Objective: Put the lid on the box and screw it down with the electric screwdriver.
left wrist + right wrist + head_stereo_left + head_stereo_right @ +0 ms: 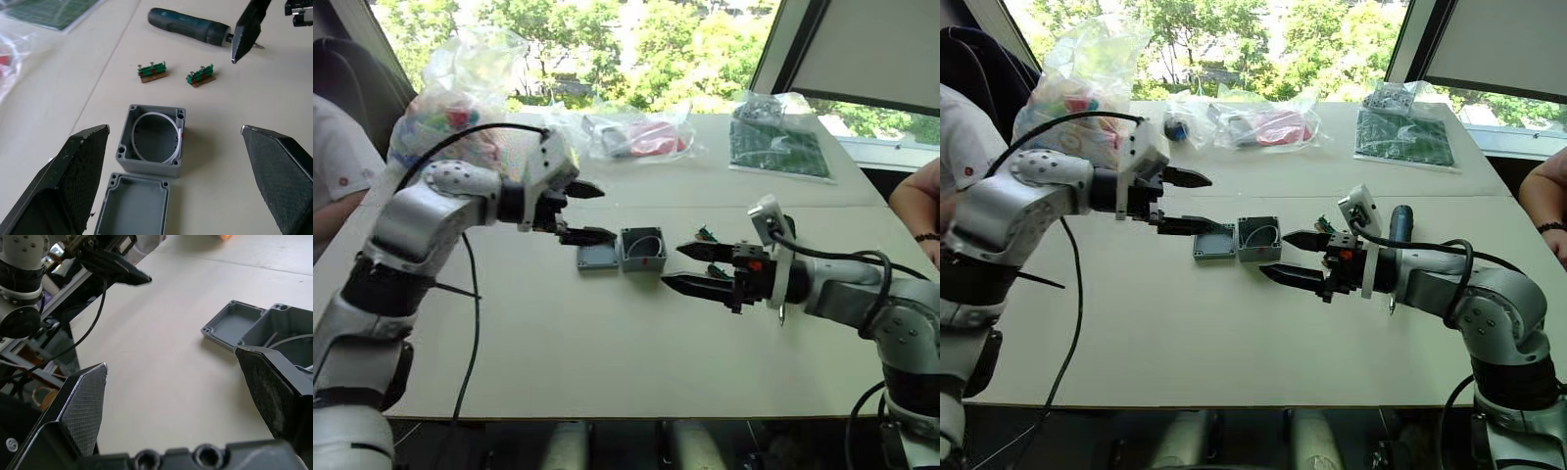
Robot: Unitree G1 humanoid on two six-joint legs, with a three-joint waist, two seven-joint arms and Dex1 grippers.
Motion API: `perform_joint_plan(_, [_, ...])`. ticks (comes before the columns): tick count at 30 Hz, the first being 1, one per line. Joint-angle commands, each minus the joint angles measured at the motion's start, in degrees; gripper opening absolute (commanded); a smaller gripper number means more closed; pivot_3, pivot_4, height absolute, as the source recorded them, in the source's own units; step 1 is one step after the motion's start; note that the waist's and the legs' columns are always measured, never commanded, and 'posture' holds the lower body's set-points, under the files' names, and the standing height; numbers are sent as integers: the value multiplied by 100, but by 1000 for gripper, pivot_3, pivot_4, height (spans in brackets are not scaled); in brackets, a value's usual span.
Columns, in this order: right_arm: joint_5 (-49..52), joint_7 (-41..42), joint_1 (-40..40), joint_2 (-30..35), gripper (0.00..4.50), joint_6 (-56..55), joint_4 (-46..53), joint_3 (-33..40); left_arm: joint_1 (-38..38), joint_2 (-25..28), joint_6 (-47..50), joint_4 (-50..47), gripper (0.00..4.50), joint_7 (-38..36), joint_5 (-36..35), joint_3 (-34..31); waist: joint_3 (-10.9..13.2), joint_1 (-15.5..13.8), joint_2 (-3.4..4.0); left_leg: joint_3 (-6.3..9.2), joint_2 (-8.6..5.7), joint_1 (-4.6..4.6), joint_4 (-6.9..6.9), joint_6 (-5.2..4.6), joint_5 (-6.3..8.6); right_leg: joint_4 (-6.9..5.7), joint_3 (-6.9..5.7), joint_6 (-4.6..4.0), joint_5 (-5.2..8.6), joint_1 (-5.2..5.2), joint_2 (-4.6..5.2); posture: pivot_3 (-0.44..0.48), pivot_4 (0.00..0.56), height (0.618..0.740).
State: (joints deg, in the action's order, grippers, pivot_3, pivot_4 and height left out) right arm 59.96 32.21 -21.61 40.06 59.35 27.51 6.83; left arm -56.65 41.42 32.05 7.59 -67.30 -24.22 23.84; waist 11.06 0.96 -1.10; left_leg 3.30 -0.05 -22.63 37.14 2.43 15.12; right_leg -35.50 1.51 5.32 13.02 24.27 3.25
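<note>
there — lid (133,205) edge-to-edge beside box (152,141), both claws wide

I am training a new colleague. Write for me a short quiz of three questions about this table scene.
1. True or false: the lid already sits on top of the box.
2. Which claw is nearer the lid? A) left claw B) right claw
3. Fill in: the two small green parts lie between the box and the electric ______.

Key
1. False: the lid lies hollow side up beside the box, on the robot's left of it.
2. A
3. screwdriver
</note>
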Motion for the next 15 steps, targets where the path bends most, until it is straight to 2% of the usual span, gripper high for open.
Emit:
perform_joint_plan(1, [-226,-328,285,-173,4500,-307,388,117,-1080,-859,-282,1523,4432,-622,1235,1071,1,-43,-4,8,0,-8,1,-2,0,-8,-5,6,2,3,-1,0,150,740])
perform_joint_plan(6, [-211,-764,797,-409,4500,-442,768,351,-1794,-1890,-1642,3377,4432,-1064,2029,1329,1,-8,-3,14,-2,-28,7,-6,2,-11,-10,13,3,20,1,0,150,740])
perform_joint_plan(10, [-161,-1075,995,-579,4500,-502,962,374,-1930,-2235,-2200,4205,4432,-1383,2463,1342,2,17,-1,13,-1,-18,6,-13,6,-25,-6,13,4,23,-2,0,150,740])
perform_joint_plan(15, [-119,-1404,1248,-718,4500,-563,1186,443,-1981,-2497,-2730,4930,4432,-1426,2931,1233,3,-20,-3,18,-1,-2,10,-15,6,-56,-6,12,7,21,-4,0,150,740])
